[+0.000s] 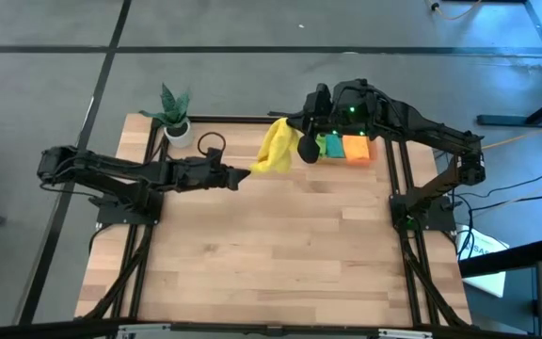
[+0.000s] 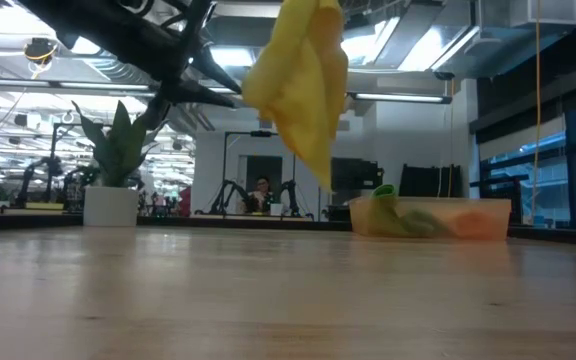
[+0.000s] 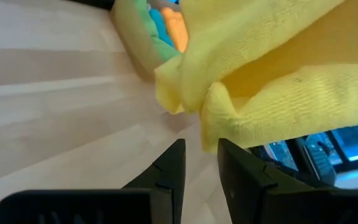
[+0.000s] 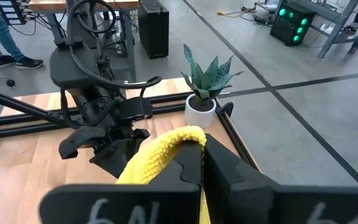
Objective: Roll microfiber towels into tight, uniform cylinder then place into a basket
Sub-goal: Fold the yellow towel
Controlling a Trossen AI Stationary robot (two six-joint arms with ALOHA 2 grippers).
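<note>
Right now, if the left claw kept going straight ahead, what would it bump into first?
Most likely the yellow towel: it hangs just beyond the left claw, held up by the right claw. Depth is a little unclear.

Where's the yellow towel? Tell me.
In the high view the yellow towel hangs from the right pincer above the table's far edge, just left of the basket.

The right gripper hung above the table, a microfiber towel draped below it. The left gripper sat just beside the towel's lower edge. The basket with rolled towels lay right of the right gripper; the potted plant stood well left of it.
</note>
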